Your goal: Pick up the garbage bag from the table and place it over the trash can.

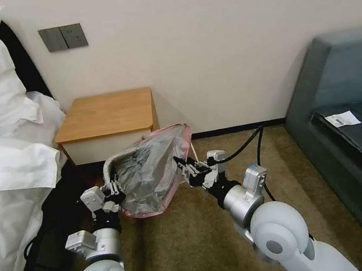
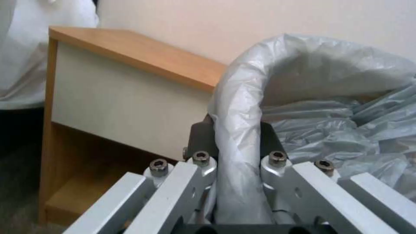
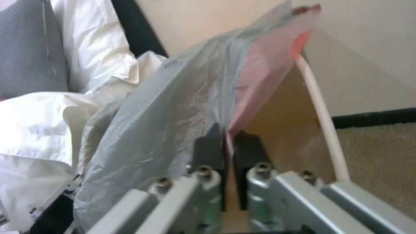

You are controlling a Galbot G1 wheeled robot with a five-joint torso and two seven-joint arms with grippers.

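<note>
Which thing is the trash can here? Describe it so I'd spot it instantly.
Start at the wooden table against the wall. Just in front of its right corner sits the trash can, between the left gripper and right gripper. The grey, pink-banded garbage bag covers it.

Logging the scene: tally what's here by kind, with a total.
Garbage bag, stretched between both grippers: 1
Trash can rim beneath the bag: 1
Nightstand table: 1
Grippers: 2, left gripper and right gripper, jaws shut on the bag rim
Sofa: 1
Paper slip on the sofa: 1
Total: 7
</note>
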